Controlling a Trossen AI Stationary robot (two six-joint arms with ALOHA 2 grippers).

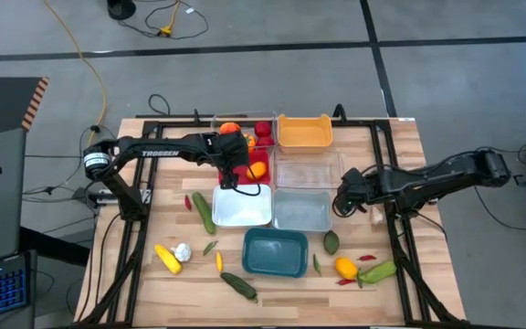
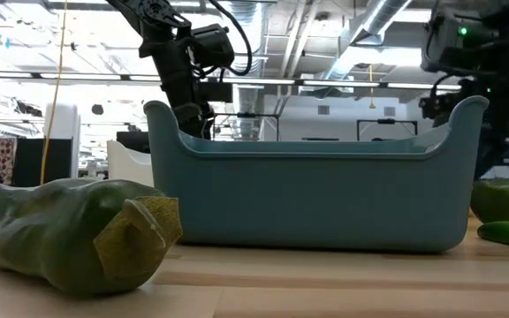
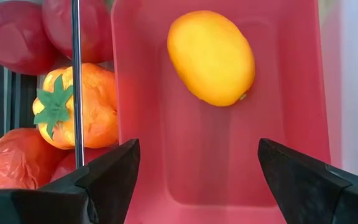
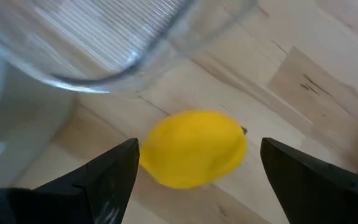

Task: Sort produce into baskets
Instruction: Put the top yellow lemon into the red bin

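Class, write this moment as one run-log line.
left gripper: open over red basket, orange fruit inside | right gripper: open around yellow fruit on table

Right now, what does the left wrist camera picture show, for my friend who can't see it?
The open left gripper hovers above a red basket holding one orange-yellow fruit. Beside it sit red tomatoes and an orange fruit with a green leafy top.

My dark left claw point(image 3: 197, 180) frames an orange-yellow fruit point(image 3: 211, 56) in the red tray point(image 3: 303, 124); my right claw point(image 4: 197, 180) frames a yellow lemon point(image 4: 194, 148).
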